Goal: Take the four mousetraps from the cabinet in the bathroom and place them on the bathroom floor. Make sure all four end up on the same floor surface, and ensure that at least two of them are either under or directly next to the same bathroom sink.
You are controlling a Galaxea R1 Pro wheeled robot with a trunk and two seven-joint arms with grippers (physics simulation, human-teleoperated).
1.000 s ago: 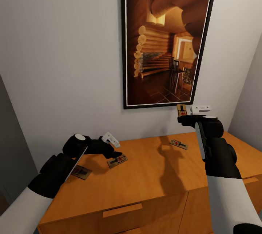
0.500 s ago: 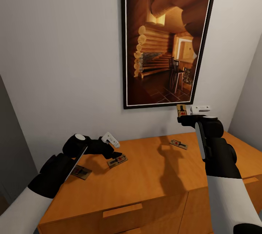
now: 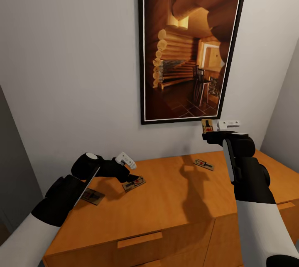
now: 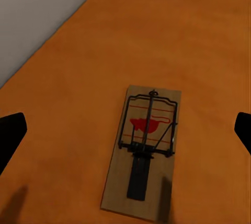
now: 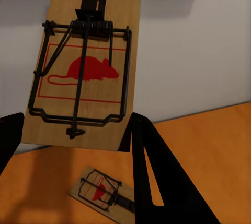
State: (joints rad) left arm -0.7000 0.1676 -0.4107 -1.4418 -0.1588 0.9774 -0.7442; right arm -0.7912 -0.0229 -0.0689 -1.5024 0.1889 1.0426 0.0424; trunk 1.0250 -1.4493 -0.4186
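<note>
The orange-brown cabinet (image 3: 174, 200) has three mousetraps (image 3: 133, 184) lying flat on its worktop, the left tool (image 3: 132, 168) hangs open over one, and the right tool (image 3: 216, 130) is closed on the fourth mousetrap (image 5: 86, 62), held up high.

The left arm (image 3: 62, 196) partly hides one mousetrap (image 3: 93, 196); the cabinet (image 3: 174, 213) is cropped below.

I see the cabinet (image 3: 174, 200) top as smooth, matt orange-brown wood. The mousetrap (image 4: 144, 148) below my left end effector (image 3: 130, 169) is pale matt wood with dark wire. The mousetrap (image 5: 86, 62) in my right end effector (image 3: 216, 128) shows visible wood grain, dark wire and red print.
</note>
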